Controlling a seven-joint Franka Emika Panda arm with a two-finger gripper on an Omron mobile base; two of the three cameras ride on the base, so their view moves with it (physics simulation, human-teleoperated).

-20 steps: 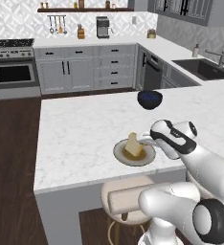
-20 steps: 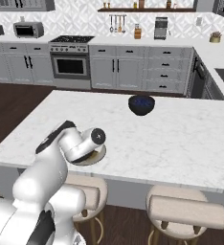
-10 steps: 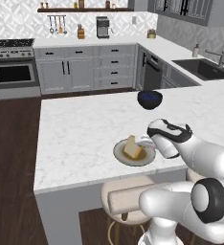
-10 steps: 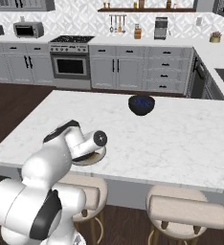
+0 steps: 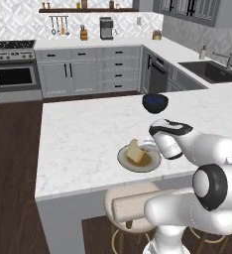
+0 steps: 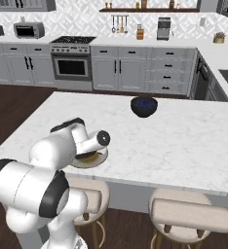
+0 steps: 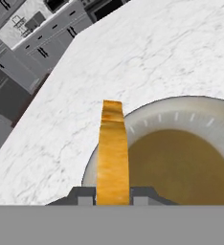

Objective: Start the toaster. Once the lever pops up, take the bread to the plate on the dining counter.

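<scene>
From the left, my tool (image 5: pixel 146 145) held the bread (image 5: pixel 135 151) on edge over the plate (image 5: pixel 124 158), ready to release. From the right, the arm hid it. Hand view: bread (image 7: pixel 113 153) pinched between the tips, low over the plate (image 7: pixel 181 112) on the table (image 7: pixel 147 52).

1 bread slice (image 5: pixel 134 151), 1 plate (image 5: pixel 125 159), 1 bowl (image 5: pixel 154 102), 2 stools (image 6: pixel 189 214)

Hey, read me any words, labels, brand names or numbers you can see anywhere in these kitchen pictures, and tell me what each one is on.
None can be read.
The bread, the plate, the dining counter and the dark blue bowl carry no lettering.
The oven and the microwave may have marks, but they are too small and blurred to read.
</scene>
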